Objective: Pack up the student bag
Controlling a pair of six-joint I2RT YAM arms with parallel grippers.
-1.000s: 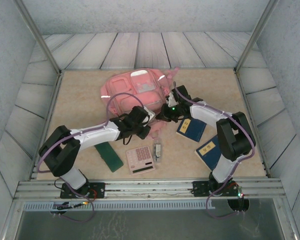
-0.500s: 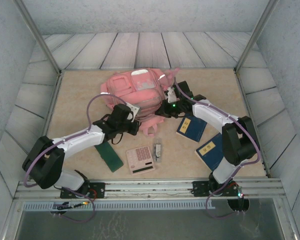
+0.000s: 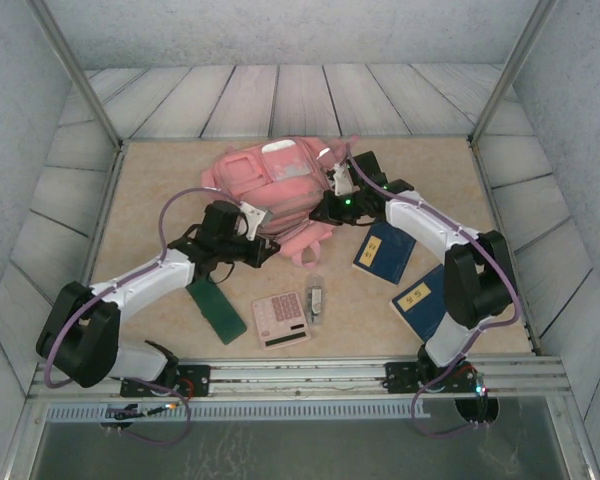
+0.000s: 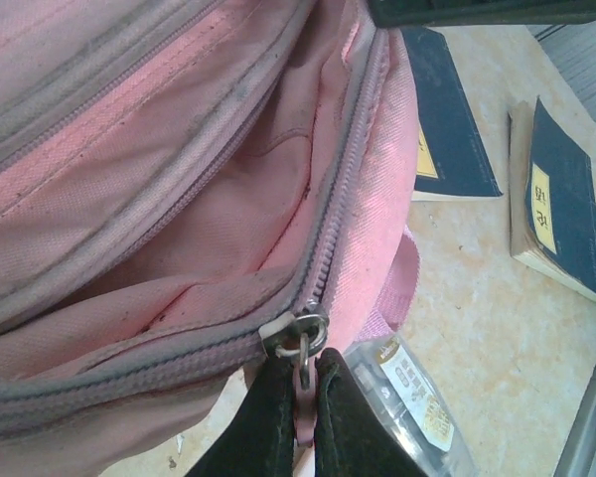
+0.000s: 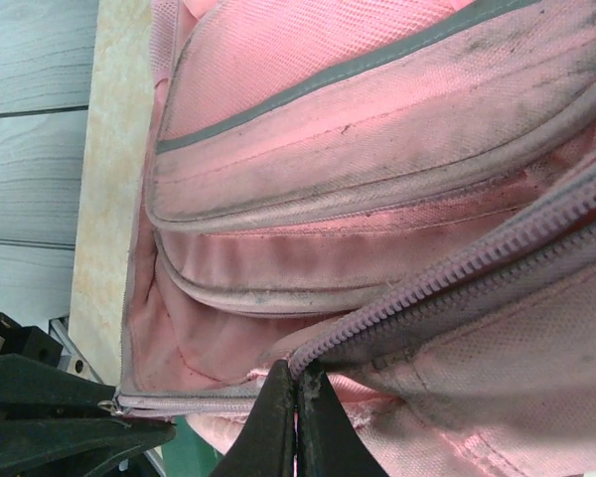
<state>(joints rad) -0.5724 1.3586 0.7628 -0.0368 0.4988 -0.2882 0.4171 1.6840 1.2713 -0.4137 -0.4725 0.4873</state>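
I see the pink student bag (image 3: 280, 180) lying toward the back middle of the table (image 3: 160, 190), its main zip open and pink lining showing; a blue book (image 3: 383, 253) lies near its right side; a calculator (image 3: 282, 319) sits nearer me; my right gripper (image 5: 296, 397) is clamped tight on the bag's zipped edge; my left gripper (image 4: 300, 402) is pinched closed on the small zipper pull (image 4: 302, 343)
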